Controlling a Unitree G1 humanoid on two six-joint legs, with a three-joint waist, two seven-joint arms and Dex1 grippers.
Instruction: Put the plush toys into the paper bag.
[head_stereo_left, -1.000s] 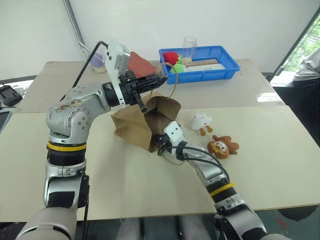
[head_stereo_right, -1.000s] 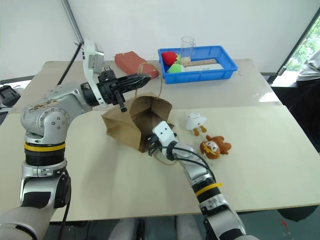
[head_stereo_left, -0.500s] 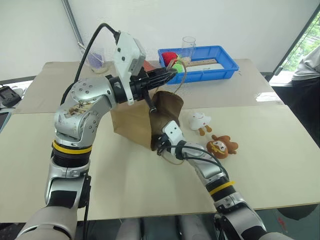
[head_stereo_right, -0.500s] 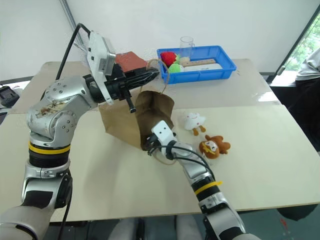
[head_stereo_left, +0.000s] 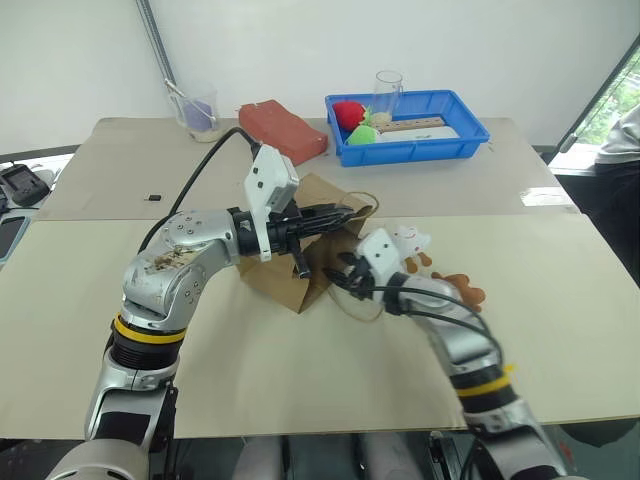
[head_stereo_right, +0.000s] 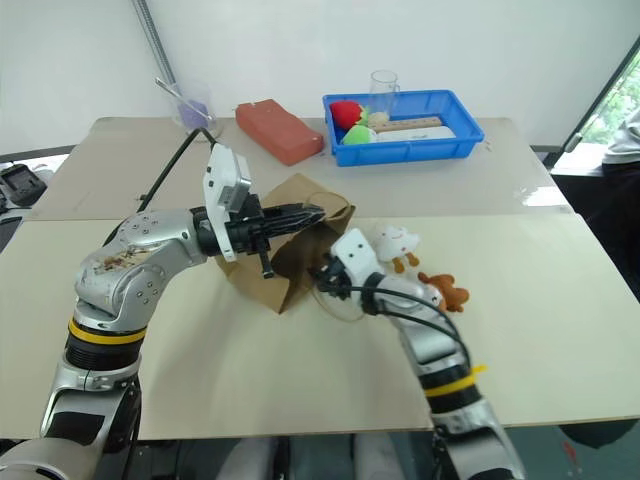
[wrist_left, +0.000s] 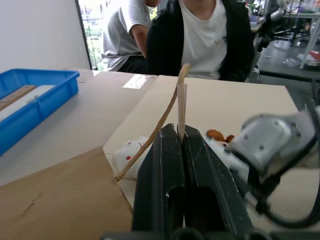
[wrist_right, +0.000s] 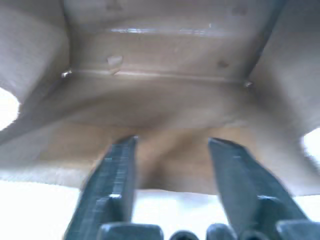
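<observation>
Paper bag (head_stereo_left: 300, 262) is lying on the table (head_stereo_left: 300, 370), its twine handle pinched by the closed left end effector (wrist_left: 182, 142). Right end effector (wrist_right: 172, 167) is spread empty at the mouth. Plush toys (head_stereo_left: 408, 243) (soft, light, judged squeezable mid-body) lie beside.

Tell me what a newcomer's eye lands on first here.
The brown paper bag lying mid-table, its twine handle pinched in the shut left gripper, with the open right gripper at its mouth. Just right of it lie the white plush toy and the brown plush toy, both outside the bag.
</observation>
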